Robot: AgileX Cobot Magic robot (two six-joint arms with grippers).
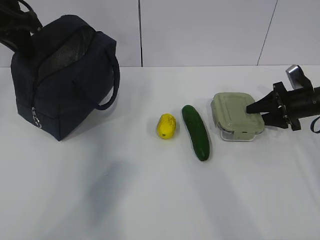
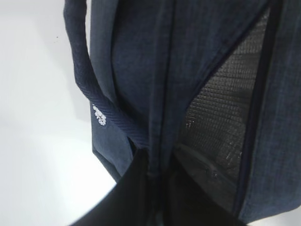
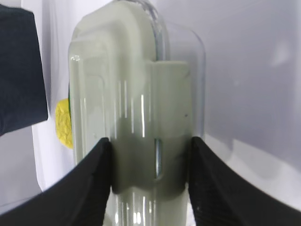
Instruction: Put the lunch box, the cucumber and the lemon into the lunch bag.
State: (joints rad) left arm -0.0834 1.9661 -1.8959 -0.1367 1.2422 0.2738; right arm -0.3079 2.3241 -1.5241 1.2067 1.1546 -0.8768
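The lunch bag [image 1: 60,80] is standing on the worktop [image 1: 150,200] at the far left, soft and floppy, its top zipper open; the left tool, visible in the exterior view, is pinching the fabric at the opening, jaws nearly closed on it. The lunch box [image 1: 235,114] is sitting between the right tool's [image 3: 150,155] pads, which are pressing its lid end and base; it looks rigid, light and slick, so the flat latch side seems the sound hold. Its long axis is running away from that tool. Beyond the box, the cucumber [image 1: 196,132] is lying firm and smooth, pointing toward the camera. Further left, the lemon [image 1: 166,126] is resting, small and roll-prone.
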